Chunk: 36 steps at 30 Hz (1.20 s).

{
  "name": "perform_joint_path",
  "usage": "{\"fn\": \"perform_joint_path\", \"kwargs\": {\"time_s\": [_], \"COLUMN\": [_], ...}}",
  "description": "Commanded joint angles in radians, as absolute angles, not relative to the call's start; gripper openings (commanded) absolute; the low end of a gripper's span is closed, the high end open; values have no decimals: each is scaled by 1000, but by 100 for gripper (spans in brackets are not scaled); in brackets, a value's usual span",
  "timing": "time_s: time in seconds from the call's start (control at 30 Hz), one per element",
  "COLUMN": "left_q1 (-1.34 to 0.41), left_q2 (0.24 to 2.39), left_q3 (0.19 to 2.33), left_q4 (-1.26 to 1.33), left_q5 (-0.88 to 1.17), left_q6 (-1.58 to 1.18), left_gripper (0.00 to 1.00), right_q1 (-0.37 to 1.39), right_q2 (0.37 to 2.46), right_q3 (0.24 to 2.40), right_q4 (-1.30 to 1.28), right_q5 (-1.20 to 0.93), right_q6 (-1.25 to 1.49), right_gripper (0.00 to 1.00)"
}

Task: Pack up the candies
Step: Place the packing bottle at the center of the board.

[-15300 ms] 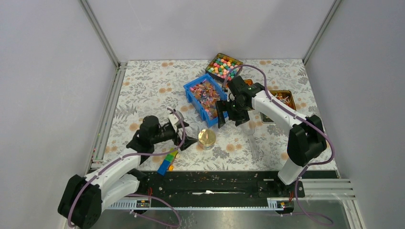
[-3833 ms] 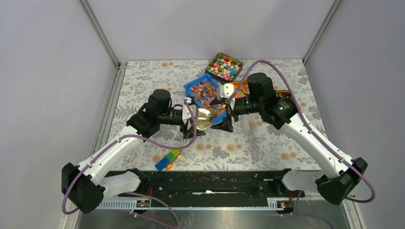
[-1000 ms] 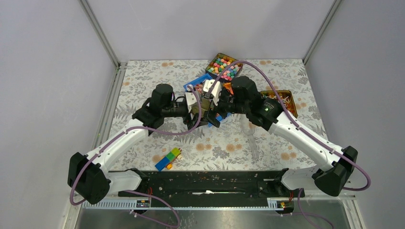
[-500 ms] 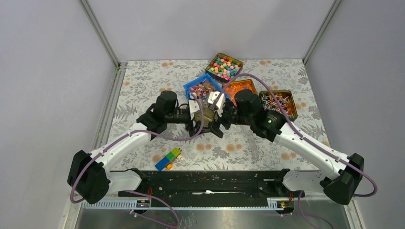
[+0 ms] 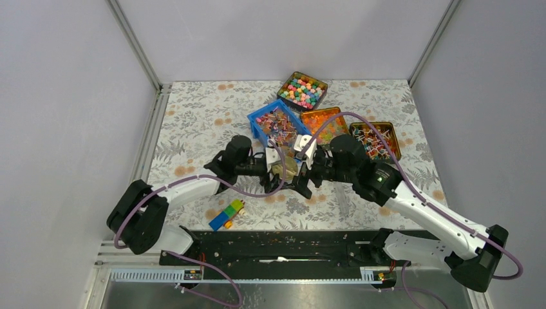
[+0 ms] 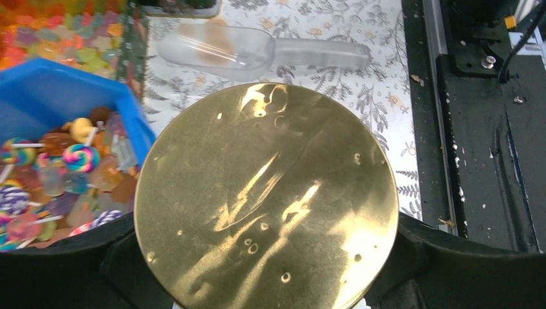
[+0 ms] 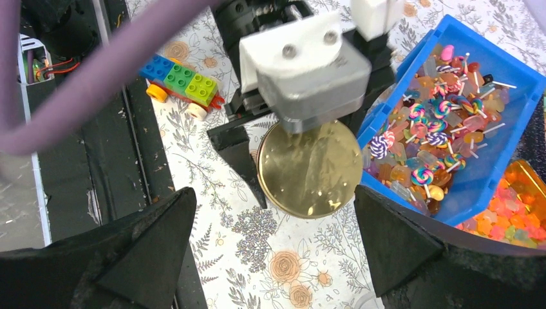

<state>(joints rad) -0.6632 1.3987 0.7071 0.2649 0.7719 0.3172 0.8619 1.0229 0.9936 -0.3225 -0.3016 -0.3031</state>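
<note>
Two hands face each other: your left hand [image 5: 278, 170] grips the tin [image 7: 309, 170] beside the bin [image 7: 476, 193] of candies [image 7: 431, 148]; your right hand [image 7: 273, 244] gapes open. Centre it on the tin before closing.

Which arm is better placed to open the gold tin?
Right: the right fingers stand open, facing the tin, while the left fingers grip its sides.

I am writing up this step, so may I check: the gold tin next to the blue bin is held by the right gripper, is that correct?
Not quite: the left gripper holds the gold tin, as the left wrist view shows; the right gripper is open, apart from it. The tin is indeed next to the blue bin.
</note>
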Motion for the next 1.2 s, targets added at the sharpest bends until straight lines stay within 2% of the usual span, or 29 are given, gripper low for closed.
{"fn": "perform_joint_path", "kwargs": {"time_s": [0.0, 0.23, 0.57, 0.73, 0.87, 0.9, 0.93, 1.17], "left_q1": [-690, -709, -723, -728, -729, -729, -730, -729], "left_q2": [1438, 1545, 1649, 1656, 1653, 1651, 1649, 1628], "left_q3": [681, 624, 602, 586, 573, 571, 569, 557], "left_q4": [470, 568, 607, 608, 612, 612, 612, 597], "left_q5": [801, 750, 670, 648, 636, 634, 631, 629], "left_q6": [321, 320, 306, 294, 289, 288, 288, 297], "left_gripper": [38, 43, 46, 58, 72, 94, 98, 99], "right_q1": [871, 871, 871, 871, 871, 871, 871, 871], "right_q2": [971, 925, 899, 904, 914, 917, 919, 935], "right_q3": [978, 967, 956, 959, 963, 965, 966, 972], "right_q4": [-351, -391, -408, -409, -408, -409, -409, -408], "right_q5": [-244, -203, -180, -177, -189, -190, -191, -194], "right_q6": [-281, -274, -250, -250, -255, -256, -257, -270], "right_gripper": [100, 100, 100, 100, 100, 100, 100, 100]}}
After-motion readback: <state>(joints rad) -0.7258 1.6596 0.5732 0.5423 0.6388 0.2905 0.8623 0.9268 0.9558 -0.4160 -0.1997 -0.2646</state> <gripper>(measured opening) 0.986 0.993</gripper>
